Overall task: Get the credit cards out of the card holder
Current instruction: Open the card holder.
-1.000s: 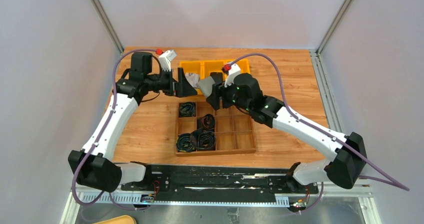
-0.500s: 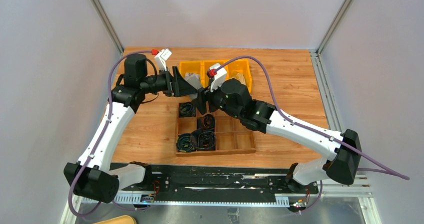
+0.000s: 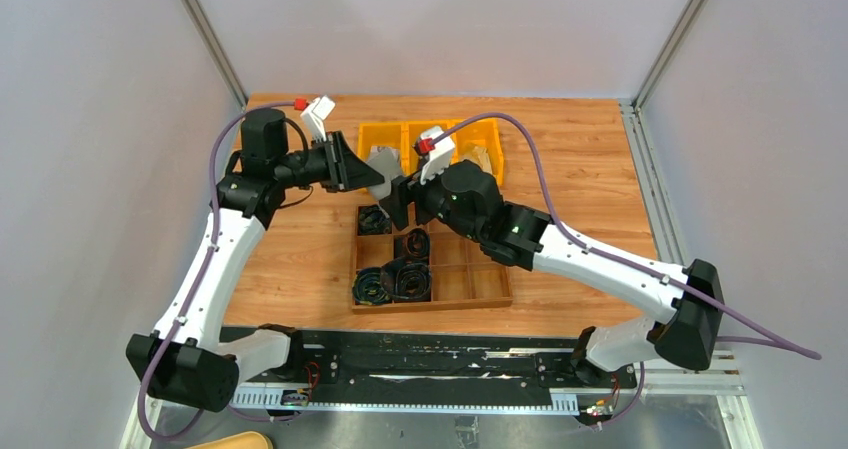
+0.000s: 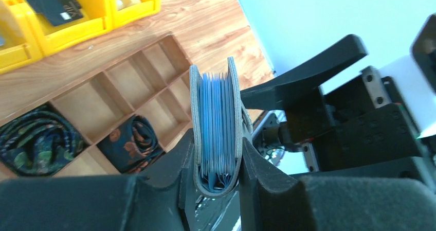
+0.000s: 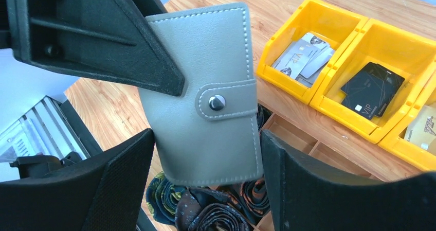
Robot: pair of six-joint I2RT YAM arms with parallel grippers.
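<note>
overhead view: card holder [image 3: 381,161] is held off the desk [image 3: 300,239], near the middle of the far edge, between the yellow bins [image 3: 442,129] and the wooden tray [image 3: 470,269]. the left end effector [image 3: 372,174] grips it from the left; the right end effector [image 3: 395,204] meets it from the right.

left wrist view: the left fingers [image 4: 262,175] are clamped on the holder's two grey covers, seen edge-on and upright. thin plastic sleeves [image 4: 218,120] are packed between the covers, their edges showing.

right wrist view: the holder's flat face shows, its snap tab [image 5: 216,103] fastened. the right end effector's fingers [image 5: 121,182] are spread either side of the holder's lower half; whether they press it cannot be told. loose silvery cards [image 5: 302,53] lie in one yellow bin, a black card [image 5: 370,89] in the next.
</note>
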